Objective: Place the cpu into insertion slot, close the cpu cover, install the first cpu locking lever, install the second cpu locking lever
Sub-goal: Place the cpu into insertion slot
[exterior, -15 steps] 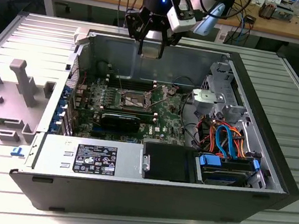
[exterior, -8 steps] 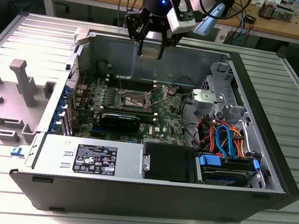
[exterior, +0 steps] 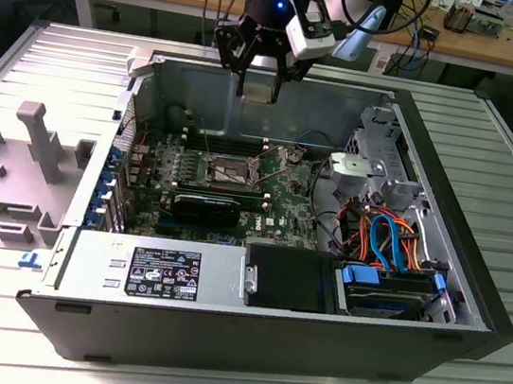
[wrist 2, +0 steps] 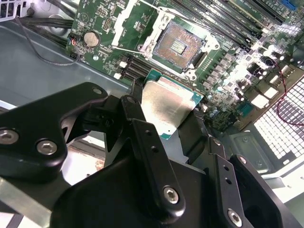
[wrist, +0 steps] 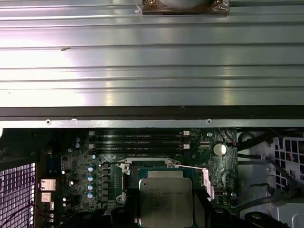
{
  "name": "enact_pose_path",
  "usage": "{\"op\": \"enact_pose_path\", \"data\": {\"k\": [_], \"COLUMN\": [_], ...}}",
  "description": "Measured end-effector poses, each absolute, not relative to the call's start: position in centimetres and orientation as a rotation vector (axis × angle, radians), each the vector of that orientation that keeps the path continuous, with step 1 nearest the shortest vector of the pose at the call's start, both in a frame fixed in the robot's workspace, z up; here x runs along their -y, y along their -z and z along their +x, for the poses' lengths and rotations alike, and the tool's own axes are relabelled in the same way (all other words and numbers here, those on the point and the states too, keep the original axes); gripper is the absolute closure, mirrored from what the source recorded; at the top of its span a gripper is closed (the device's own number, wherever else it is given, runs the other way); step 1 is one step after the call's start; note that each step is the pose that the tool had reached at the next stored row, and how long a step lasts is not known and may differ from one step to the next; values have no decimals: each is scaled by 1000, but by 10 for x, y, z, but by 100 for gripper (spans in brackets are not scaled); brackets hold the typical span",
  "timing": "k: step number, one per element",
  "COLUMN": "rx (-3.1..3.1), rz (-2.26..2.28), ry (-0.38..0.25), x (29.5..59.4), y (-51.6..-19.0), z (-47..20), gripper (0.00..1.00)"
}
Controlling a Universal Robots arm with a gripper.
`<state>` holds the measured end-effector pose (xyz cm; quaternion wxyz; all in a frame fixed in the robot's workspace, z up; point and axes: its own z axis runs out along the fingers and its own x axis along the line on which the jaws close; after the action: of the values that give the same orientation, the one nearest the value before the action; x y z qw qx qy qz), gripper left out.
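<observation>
Silver-grey cpu (wrist 2: 167, 107) sits gripped between the jaws by its edges, above the open insertion slot (wrist 2: 179, 45).

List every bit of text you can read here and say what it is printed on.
None reads for certain.
Black label on the power supply: white print, too small to read.
Top of the cpu: faint markings, unreadable.
Green circuit board: white lettering, too small to read.

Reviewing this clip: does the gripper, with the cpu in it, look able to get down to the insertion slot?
Probably yes. The gripper holds the cpu above the open case, and the insertion slot lies bare, contacts exposed, with nothing across it.
</observation>
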<state>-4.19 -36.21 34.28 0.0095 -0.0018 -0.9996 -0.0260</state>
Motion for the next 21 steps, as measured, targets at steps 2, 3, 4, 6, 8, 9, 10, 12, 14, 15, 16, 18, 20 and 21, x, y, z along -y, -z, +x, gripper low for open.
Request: {"op": "enact_pose_path", "data": {"k": [2, 3, 4, 6, 8, 9, 10, 12, 14, 15, 16, 18, 20, 21], "rx": [3122, 3121, 3121, 3121, 3121, 3122, 3121, 3121, 3121, 3121, 3122, 3122, 3122, 3122], "rz": [-6, -6, -6, -6, -6, -6, -6, -6, -6, -6, -6, -6, -6, -6], "ry": [81, 81, 81, 81, 81, 81, 81, 81, 81, 81, 81, 81, 81, 81], "x": [363, 363, 363, 364, 364, 364, 364, 364, 365, 365, 365, 365, 366, 366], "y": [-342, -341, -341, -341, -340, -340, -340, -340, -339, -339, -339, -338, -338, -337], "z": [-42, -42, -42, -42, -42, -42, -42, -42, -42, -42, -42, -42, -42, -42], "gripper": [46, 46, 46, 46, 46, 46, 46, 46, 46, 46, 46, 46, 46, 46]}}
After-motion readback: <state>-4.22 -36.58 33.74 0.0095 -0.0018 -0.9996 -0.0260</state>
